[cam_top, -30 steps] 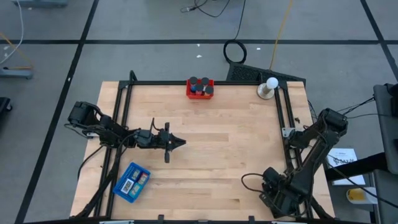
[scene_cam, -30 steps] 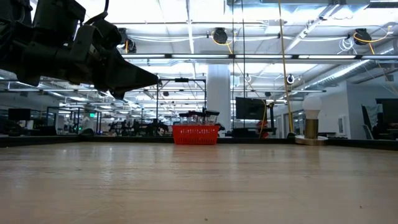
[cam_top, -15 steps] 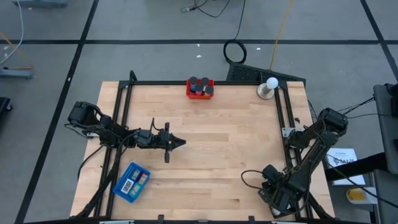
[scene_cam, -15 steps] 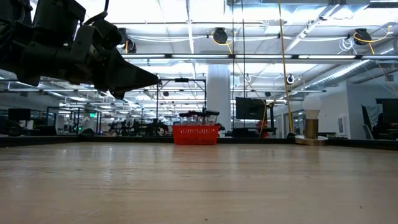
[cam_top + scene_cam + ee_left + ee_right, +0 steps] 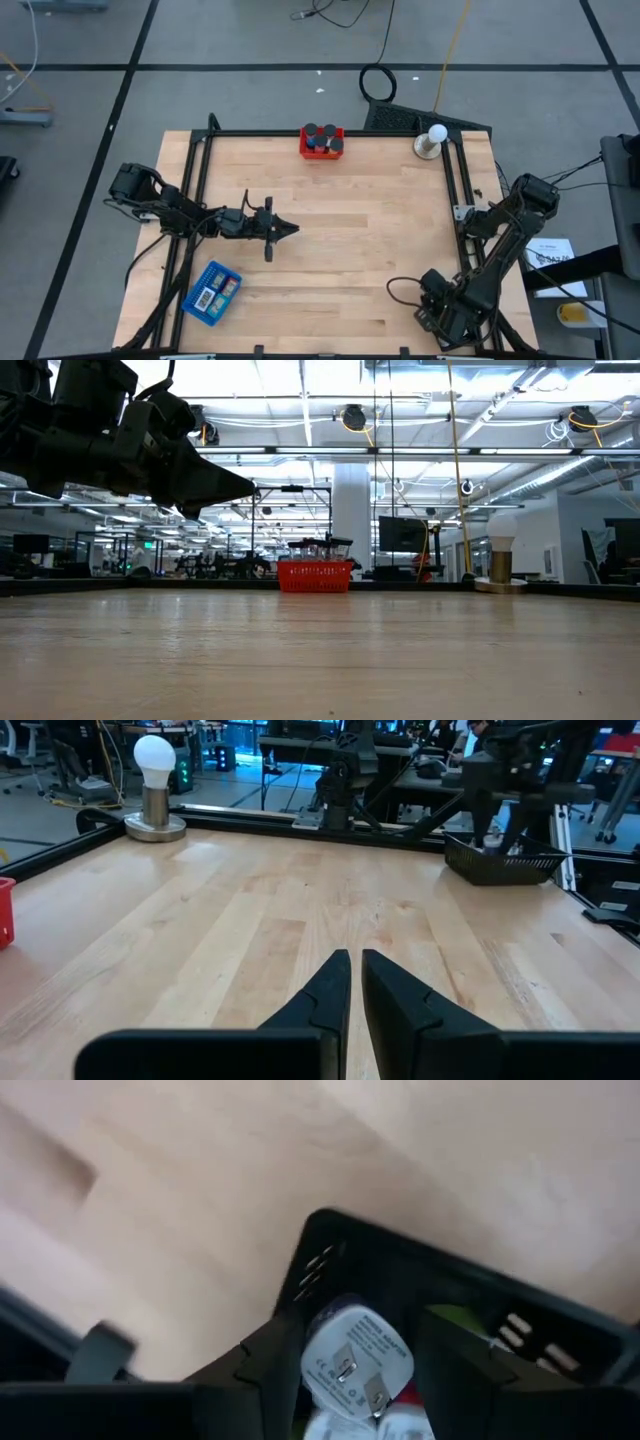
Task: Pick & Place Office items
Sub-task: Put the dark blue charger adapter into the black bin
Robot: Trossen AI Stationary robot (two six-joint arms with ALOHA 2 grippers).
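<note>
My right gripper [image 5: 355,1380] hangs at the table's near right corner [image 5: 447,312], pointing down over a black tray [image 5: 330,1250], and is part open around a white office item, a rounded plug adapter with metal prongs [image 5: 357,1352]. More pieces, white, red and green, lie in the tray below it. My left gripper [image 5: 355,970] hovers shut and level over the table's left middle [image 5: 285,229], with nothing in it. A red tray [image 5: 322,143] with black cylinders stands at the far edge. A blue tray [image 5: 212,291] with labelled pieces stands near left. My right gripper has the adapter between its two fingers but does not pinch it yet, one finger [image 5: 270,1370] at the adapter's side [image 5: 312,1352] and the other at the opposite side. The fingers come from above, pointing down. The adapter sits pronged face up over the tray's inside; whether it clears the pieces below, I cannot tell.
A white ball on a round stand [image 5: 432,140] stands at the far right corner. A black rail frame [image 5: 195,180] runs along the table's left, far and right edges. Bare wood [image 5: 360,230] lies between the two arms.
</note>
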